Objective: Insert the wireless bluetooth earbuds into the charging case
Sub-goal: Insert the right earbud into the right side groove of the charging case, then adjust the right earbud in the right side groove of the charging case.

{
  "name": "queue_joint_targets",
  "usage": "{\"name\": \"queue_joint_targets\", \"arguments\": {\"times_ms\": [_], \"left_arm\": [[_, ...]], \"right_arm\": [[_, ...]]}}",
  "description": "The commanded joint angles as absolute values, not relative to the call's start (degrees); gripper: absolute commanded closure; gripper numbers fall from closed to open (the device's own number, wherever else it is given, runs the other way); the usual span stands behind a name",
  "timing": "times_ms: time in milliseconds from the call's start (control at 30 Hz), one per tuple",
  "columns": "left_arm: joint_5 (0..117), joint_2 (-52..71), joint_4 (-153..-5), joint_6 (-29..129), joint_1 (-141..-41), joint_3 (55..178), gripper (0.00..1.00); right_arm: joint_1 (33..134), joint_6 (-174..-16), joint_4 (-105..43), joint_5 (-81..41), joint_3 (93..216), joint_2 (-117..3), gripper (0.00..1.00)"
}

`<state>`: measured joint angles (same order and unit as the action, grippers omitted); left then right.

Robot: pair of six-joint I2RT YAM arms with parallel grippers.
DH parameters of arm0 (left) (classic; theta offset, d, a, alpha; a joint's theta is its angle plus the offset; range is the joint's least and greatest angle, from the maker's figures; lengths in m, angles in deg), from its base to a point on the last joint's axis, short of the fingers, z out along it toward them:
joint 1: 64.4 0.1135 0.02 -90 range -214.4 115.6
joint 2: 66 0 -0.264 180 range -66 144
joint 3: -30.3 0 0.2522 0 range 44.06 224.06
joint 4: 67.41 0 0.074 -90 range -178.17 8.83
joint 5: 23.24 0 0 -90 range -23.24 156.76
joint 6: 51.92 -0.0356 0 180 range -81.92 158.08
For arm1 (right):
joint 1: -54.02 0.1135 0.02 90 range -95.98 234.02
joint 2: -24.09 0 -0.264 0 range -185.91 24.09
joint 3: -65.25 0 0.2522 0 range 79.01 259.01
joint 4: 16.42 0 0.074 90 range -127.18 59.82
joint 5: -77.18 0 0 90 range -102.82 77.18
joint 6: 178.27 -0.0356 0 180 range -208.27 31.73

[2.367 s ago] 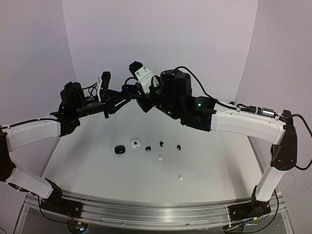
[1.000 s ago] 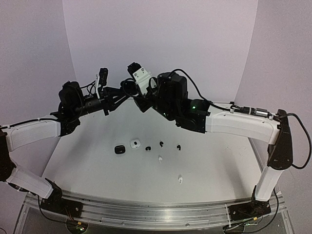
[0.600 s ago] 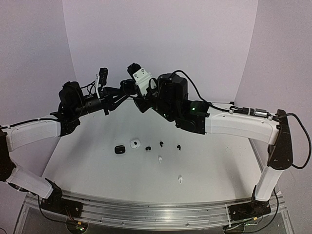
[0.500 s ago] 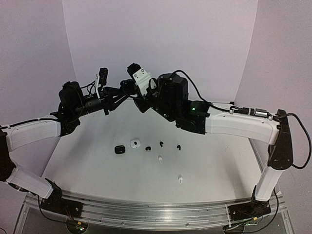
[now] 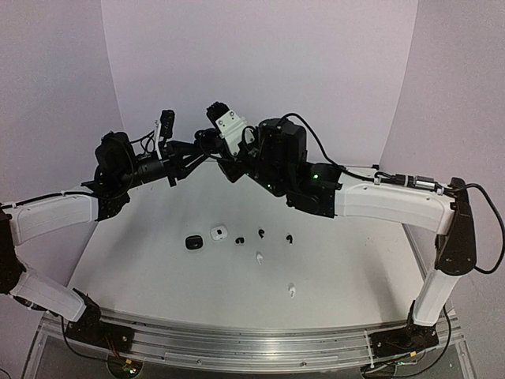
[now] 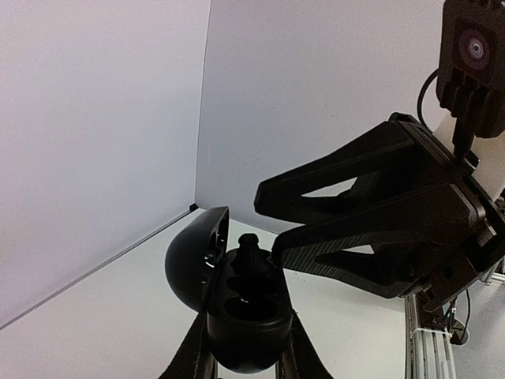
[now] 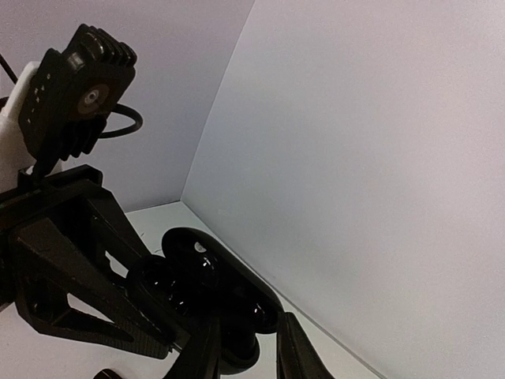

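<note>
My left gripper (image 6: pixel 245 347) is shut on an open black charging case (image 6: pixel 246 312), held high above the table with its lid (image 6: pixel 189 257) swung back. A black earbud (image 6: pixel 251 243) stands in the case's far socket; the two nearer sockets look empty. My right gripper (image 6: pixel 272 225) meets the case from the far side, its jaws apart with one tip beside that earbud. In the right wrist view the right gripper (image 7: pixel 245 335) straddles the case (image 7: pixel 201 272). From above, both grippers meet at the case (image 5: pixel 207 145).
On the table (image 5: pixel 355 260) lie a black case (image 5: pixel 192 242), a white case (image 5: pixel 218 232), three black earbuds (image 5: pixel 239 239) (image 5: pixel 261 233) (image 5: pixel 289 238) and two white earbuds (image 5: pixel 259 257) (image 5: pixel 291 290). Purple walls close in behind and at both sides.
The right arm moved slightly left, its gripper already at the held case, then stayed almost still. The left arm shifted slightly; the table items did not move.
</note>
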<state>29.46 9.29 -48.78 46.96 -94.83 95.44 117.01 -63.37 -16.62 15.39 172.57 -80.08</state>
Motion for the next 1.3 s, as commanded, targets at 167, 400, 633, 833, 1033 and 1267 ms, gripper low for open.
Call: {"name": "queue_joint_targets", "arguments": {"times_ms": [167,400,633,833,1033,1267], "left_arm": [[28.8,7.9,-46.3,47.1,-95.1,98.5,1.00],[28.6,7.7,-46.5,47.7,-95.1,98.5,1.00],[28.4,7.8,-46.3,48.3,-95.1,98.5,1.00],[27.9,7.7,-46.6,48.3,-95.1,98.4,1.00],[26.2,7.2,-47.8,48.9,-95.0,98.8,1.00],[19.0,6.9,-48.5,52.4,-94.9,99.5,1.00]], "right_arm": [[117.1,-62.7,-17.2,13.4,171.9,-76.6,0.74],[117.0,-62.7,-17.5,13.2,171.0,-75.6,0.75],[116.9,-62.6,-18.7,12.9,171.9,-75.5,0.68],[116.6,-62.1,-20.1,13.2,172.3,-74.8,0.53],[116.4,-54.2,-23.1,8.1,170.5,-72.1,0.30],[116.4,-40.0,-23.0,5.6,167.8,-68.2,0.24]]}}
